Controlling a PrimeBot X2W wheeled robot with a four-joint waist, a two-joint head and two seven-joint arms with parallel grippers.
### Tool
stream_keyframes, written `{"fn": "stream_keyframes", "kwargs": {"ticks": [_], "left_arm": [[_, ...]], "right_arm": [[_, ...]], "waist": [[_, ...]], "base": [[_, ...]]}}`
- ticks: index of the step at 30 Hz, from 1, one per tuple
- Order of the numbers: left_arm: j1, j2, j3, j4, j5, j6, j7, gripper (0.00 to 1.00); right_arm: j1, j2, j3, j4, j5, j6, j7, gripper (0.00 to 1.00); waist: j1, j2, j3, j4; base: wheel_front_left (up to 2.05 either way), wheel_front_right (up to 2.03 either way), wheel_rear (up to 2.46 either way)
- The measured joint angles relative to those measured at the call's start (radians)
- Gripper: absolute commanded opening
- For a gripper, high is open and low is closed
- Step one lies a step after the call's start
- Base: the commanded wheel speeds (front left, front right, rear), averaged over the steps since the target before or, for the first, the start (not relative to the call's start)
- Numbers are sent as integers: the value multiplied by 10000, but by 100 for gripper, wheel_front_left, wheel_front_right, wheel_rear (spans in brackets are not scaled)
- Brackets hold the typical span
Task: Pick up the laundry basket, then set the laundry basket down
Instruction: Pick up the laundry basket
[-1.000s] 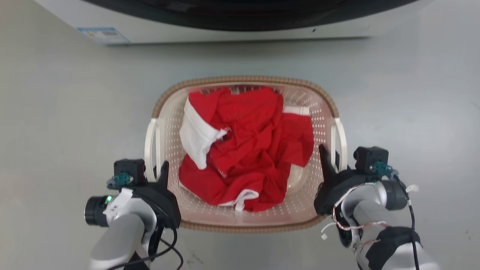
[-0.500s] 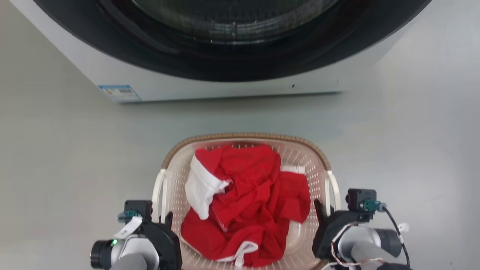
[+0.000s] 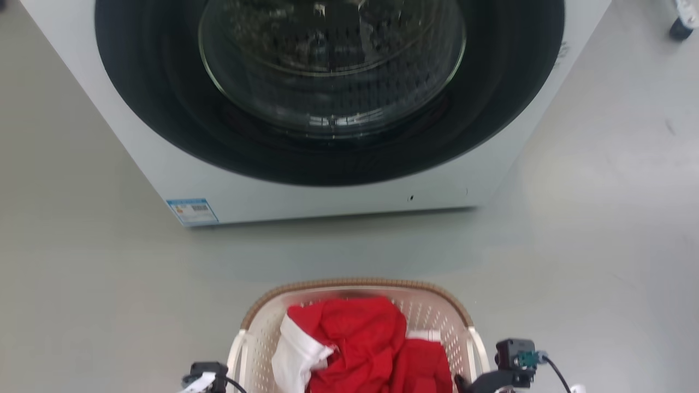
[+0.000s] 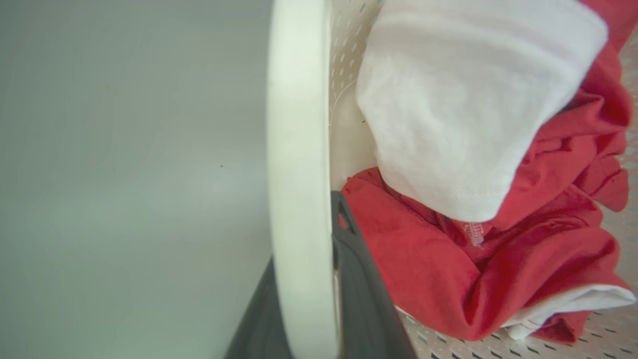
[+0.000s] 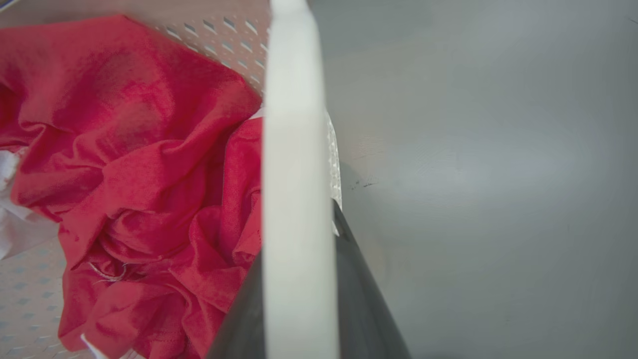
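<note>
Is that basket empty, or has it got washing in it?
Not empty. The laundry basket holds crumpled red clothing with a white piece among it.

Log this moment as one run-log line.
phase: two-handed hold | left gripper: shut on left handle | right gripper: shut on right handle | laundry basket: holds red-and-white clothes | ahead: washing machine

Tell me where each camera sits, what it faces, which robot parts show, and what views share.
Head: on the head, facing forward and down at washer, floor, basket; a wrist camera at bottom.
Left wrist: on that wrist, along the left gripper astride a basket handle.
Right wrist: same, right gripper astride the other handle.
Shared: all show basket and red clothes.
</note>
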Motion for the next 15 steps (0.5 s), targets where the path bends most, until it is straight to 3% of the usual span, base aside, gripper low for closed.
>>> {"fn": "stream_keyframes", "kwargs": {"ticks": [15], "left_arm": [[1533,35,-604,-8,-602,56,644,0]], "right_arm": [[1463,4,706,123,945,-134,748,0]], "waist": [[0,-1,-2052,-105]], "base": [[0,0,0]]}}
